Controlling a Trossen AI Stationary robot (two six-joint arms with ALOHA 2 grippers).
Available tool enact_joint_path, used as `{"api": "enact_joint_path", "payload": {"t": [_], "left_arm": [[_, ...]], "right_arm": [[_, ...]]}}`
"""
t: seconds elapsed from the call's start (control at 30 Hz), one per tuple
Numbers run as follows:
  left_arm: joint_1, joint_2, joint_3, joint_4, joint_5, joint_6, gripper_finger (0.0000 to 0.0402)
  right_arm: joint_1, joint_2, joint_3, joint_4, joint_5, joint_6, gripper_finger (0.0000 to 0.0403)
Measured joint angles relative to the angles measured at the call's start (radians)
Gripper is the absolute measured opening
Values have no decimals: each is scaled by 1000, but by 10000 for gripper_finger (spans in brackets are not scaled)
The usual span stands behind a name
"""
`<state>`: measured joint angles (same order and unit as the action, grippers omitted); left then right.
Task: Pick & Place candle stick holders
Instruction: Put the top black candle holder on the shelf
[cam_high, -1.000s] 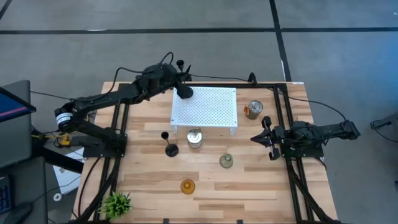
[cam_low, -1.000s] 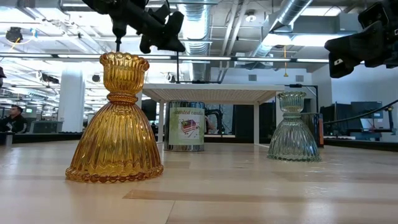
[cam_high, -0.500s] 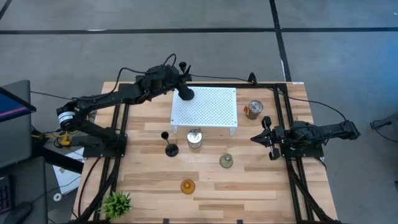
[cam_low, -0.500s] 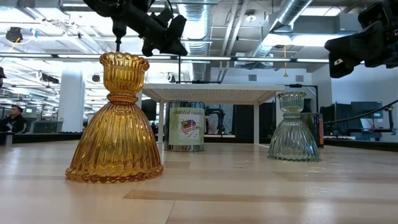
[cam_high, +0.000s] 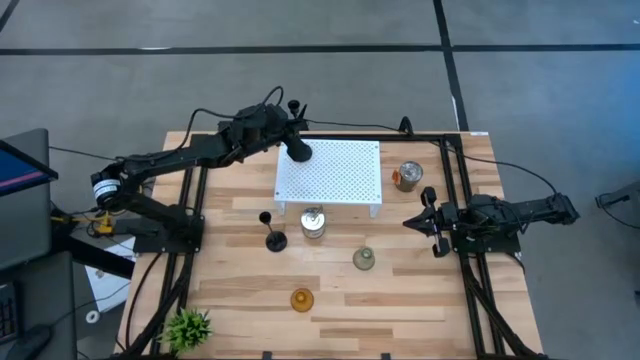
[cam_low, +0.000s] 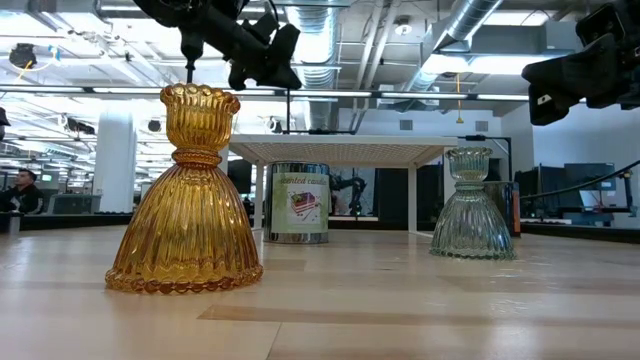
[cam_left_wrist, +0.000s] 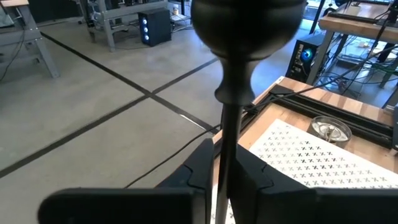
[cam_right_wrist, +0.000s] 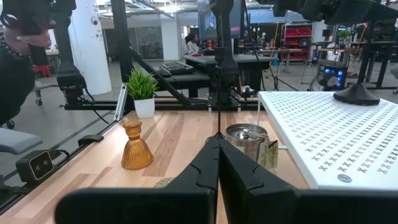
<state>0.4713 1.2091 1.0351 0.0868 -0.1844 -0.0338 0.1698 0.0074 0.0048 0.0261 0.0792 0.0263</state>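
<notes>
My left gripper (cam_high: 284, 128) is shut on a black candle stick holder (cam_high: 296, 148) over the far left corner of the white perforated shelf (cam_high: 335, 175). The second black holder (cam_high: 272, 237) stands on its disc base on the table in front of the shelf. The pale-green glass holder (cam_high: 363, 259) and the amber glass holder (cam_high: 301, 298) stand nearer the front; both show in the low view, pale-green (cam_low: 473, 205) and amber (cam_low: 187, 200). My right gripper (cam_high: 410, 222) is shut and empty at the table's right, above the wood. My left gripper pinches the black holder's slim stem (cam_left_wrist: 229, 130) between its two fingers (cam_left_wrist: 202, 171), below the cup (cam_left_wrist: 249, 25). The fingers come about level from the table's left and lie across the stem. The holder stands upright, its disc base (cam_right_wrist: 356, 93) on the shelf top.
A tin can (cam_high: 313, 224) stands at the shelf's front edge and another tin (cam_high: 408, 176) to the shelf's right. A small green plant (cam_high: 187, 325) is at the front left corner. Black frame rails (cam_high: 462, 200) run along the table's sides. Bare wood lies around the glass holders.
My left gripper has shifted a little toward the table's right and down with the black holder, then kept still. The holder stays upright in its hold.
</notes>
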Motion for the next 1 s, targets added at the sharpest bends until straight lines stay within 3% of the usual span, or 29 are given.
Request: {"api": "enact_joint_path", "payload": {"t": [0.4, 1.0], "left_arm": [[0, 0, 0, 3, -1, 33, 51], [0, -45, 0, 30, -2, 60, 171]], "right_arm": [[0, 0, 0, 0, 0, 0, 0], [0, 0, 0, 0, 0, 0, 0]]}}
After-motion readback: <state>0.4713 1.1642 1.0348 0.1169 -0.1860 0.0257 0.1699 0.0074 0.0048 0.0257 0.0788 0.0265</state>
